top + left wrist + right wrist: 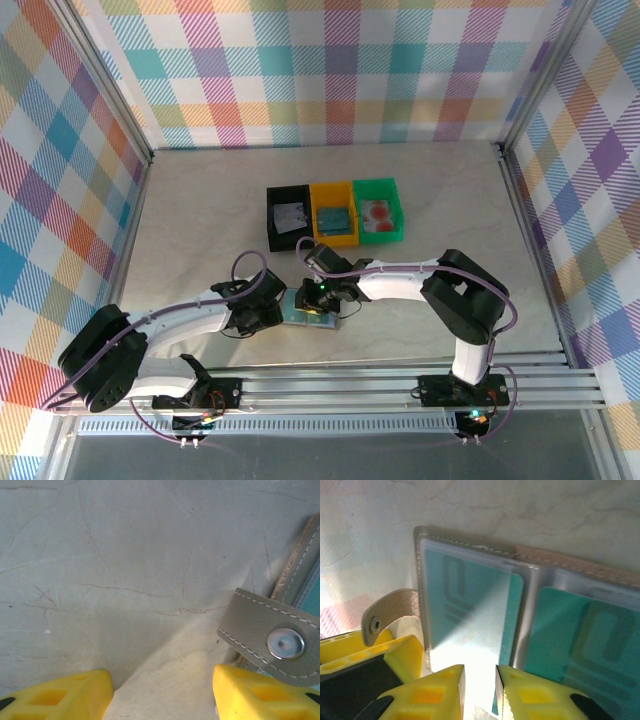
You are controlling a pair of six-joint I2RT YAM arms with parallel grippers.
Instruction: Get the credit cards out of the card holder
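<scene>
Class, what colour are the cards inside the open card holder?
The cards are teal, clearest in the right wrist view.

No lettering is reading clearly anywhere; the teal cards (pixel 465 605) in the card holder (pixel 465 541) are showing only blurred, darker shapes, too indistinct to read.

card holder (pixel 260 625): grey, white stitching | credit cards (pixel 465 600): teal | fingers (pixel 432 692): yellow | walls (pixel 330 70): pastel plaid

Lab cell: plaid walls (pixel 330 70), aluminium rails (pixel 400 385)
</scene>
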